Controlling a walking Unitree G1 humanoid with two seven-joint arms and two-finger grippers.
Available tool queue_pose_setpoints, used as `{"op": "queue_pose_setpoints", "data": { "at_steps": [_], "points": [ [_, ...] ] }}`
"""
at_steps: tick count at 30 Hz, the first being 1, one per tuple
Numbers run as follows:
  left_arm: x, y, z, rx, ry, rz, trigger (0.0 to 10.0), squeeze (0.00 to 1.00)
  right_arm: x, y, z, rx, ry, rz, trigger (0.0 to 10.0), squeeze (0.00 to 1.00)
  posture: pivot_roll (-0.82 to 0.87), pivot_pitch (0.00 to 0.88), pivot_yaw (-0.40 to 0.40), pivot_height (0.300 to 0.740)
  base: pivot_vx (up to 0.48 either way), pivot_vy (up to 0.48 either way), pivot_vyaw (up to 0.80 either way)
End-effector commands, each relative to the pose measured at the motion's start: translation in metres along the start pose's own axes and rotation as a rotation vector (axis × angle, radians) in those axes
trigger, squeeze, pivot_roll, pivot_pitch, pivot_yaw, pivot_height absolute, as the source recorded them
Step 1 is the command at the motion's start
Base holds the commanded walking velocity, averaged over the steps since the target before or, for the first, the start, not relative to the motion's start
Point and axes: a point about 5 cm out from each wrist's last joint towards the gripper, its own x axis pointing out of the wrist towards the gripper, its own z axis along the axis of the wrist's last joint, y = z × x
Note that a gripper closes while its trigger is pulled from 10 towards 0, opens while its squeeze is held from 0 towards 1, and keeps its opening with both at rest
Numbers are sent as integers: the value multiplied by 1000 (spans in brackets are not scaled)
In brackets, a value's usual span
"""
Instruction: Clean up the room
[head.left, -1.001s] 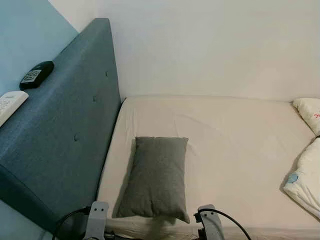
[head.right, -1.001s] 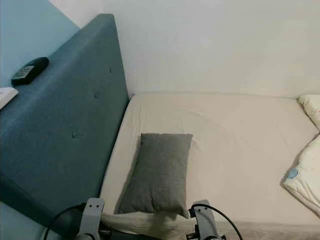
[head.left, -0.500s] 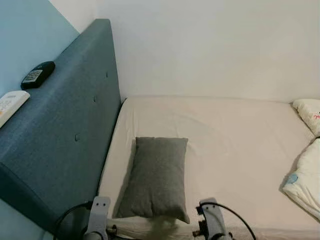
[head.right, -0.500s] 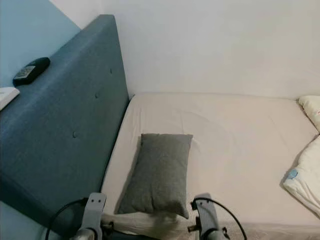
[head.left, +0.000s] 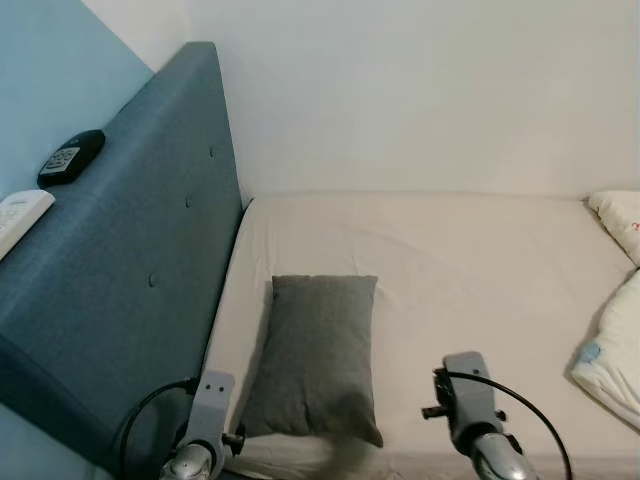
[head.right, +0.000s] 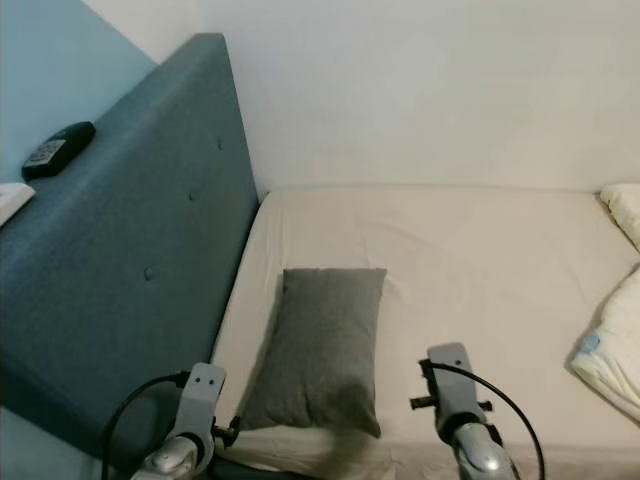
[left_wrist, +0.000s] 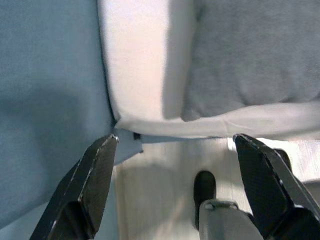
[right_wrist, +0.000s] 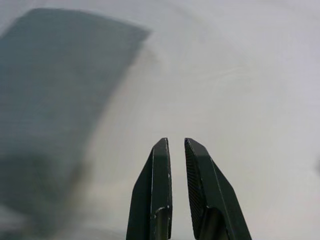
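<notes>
Lying near the front edge of the bed (head.left: 480, 270), close to the headboard (head.left: 130, 270) side, the grey pillow (head.left: 315, 355) has its long axis running from the front edge back toward the wall; its near short end sits just above the mattress lip, between the two arms; the left gripper (left_wrist: 175, 165) hangs above and just outside the bed's front corner by the headboard, fingers (left_wrist: 92, 180) spread wide, empty, looking down and forward at the pillow's near corner and the sheet fold under it; the right gripper (right_wrist: 172, 165) hovers over the bare sheet beside the pillow's far long side, its two fingers (right_wrist: 160, 180) drawn nearly together with only a slit between them, gripping nothing; the pillow shows in that wrist view as a blurred grey shape off to one side, so its exact gap from the tips is hard to judge; at the bed's right edge lie a white quilt (head.left: 615, 350) and a white pillow (head.left: 620, 215), well apart from the grey one; on top of the headboard rest a black remote (head.left: 70, 157) and a white remote (head.left: 20, 212); judging by position, the left arm is nearer the pillow's near end and already open, so a grab across the short width at that end looks likeliest.
</notes>
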Motion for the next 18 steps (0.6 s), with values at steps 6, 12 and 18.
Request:
{"op": "queue_pose_setpoints", "data": {
  "at_steps": [6,12,18],
  "points": [
    [-6,4,-12,42,41,-14,10000,0,-25,-37,-13,-117,38,-159,10000,0,-3,139,-9,740,0,0,0],
    [-10,7,-20,36,60,-6,10000,0,-30,-43,-27,-331,121,-161,10000,0,10,147,-17,740,0,0,0],
    [-11,7,-20,22,60,3,10000,0,-30,-44,-24,-419,109,-146,10000,0,16,148,-25,740,0,0,0]
  ]
}}
